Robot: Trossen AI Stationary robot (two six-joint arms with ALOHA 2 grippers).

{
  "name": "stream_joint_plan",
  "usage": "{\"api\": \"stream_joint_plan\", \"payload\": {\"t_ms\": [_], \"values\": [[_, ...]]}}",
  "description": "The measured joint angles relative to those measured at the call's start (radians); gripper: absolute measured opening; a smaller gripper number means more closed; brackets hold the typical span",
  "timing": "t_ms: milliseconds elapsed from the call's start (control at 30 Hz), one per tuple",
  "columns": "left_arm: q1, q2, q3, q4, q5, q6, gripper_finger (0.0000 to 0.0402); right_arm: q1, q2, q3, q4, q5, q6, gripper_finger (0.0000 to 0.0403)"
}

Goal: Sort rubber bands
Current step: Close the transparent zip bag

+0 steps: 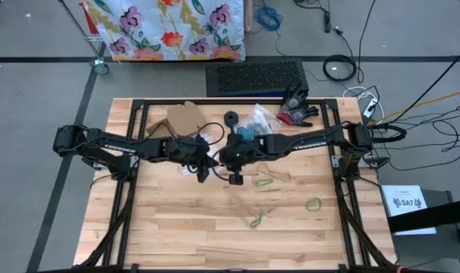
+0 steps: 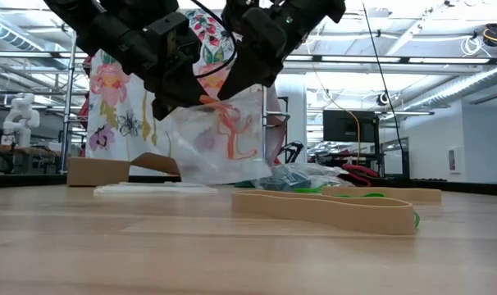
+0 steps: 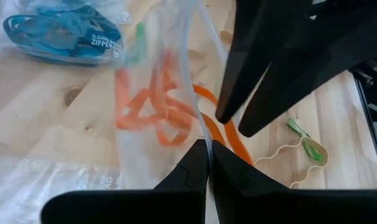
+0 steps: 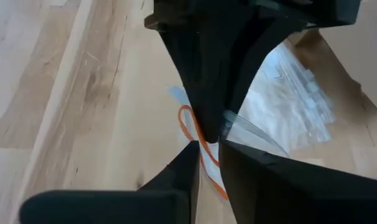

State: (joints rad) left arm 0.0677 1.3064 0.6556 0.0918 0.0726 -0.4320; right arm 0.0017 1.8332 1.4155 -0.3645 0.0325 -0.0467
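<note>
Grippers met above the middle of the wooden table [image 1: 177, 220]. The left gripper [image 3: 208, 149] had its fingers pinched shut on the rim of a clear plastic bag [image 2: 224, 139] hanging above the table, with orange rubber bands [image 3: 154, 109] inside. The right gripper [image 4: 207, 148] stood at the bag's mouth, fingers narrowly parted around an orange band [image 4: 201, 146]; whether it gripped it, I could not tell. Green bands [image 1: 313, 203] and tan bands [image 2: 330, 209] lay loose on the table nearby

Orange rubber bands [image 3: 152, 111], clear bag [image 2: 224, 139], floral cloth [image 1: 166, 29]
</note>
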Motion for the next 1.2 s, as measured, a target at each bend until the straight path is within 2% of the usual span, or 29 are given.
{"api": "stream_joint_plan", "payload": {"t_ms": [167, 333, 533, 733, 967, 1200], "values": [[-0.005, 0.000, 0.000, 0.047, 0.043, 0.000, 0.0012, -0.012, 0.000, 0.000, -0.046, 0.071, 0.016, 0.0035], [-0.011, 0.000, 0.000, 0.044, 0.055, 0.000, 0.0012, -0.007, -0.004, 0.000, -0.083, 0.068, 0.024, 0.0024], [-0.006, 0.000, -0.001, -0.043, -0.038, 0.000, 0.0012, 0.024, -0.050, 0.000, -0.064, 0.071, 0.026, 0.0022], [-0.004, 0.000, -0.001, -0.067, -0.048, 0.002, 0.0012, 0.041, -0.111, 0.000, -0.124, 0.079, 0.086, 0.0022], [-0.004, 0.000, -0.001, -0.105, -0.049, 0.002, 0.0012, 0.100, -0.124, -0.003, -0.277, 0.231, 0.155, 0.0022], [-0.004, 0.000, -0.001, -0.102, -0.048, 0.002, 0.0012, 0.159, -0.162, -0.191, -0.209, 0.341, 0.302, 0.0022]]}}
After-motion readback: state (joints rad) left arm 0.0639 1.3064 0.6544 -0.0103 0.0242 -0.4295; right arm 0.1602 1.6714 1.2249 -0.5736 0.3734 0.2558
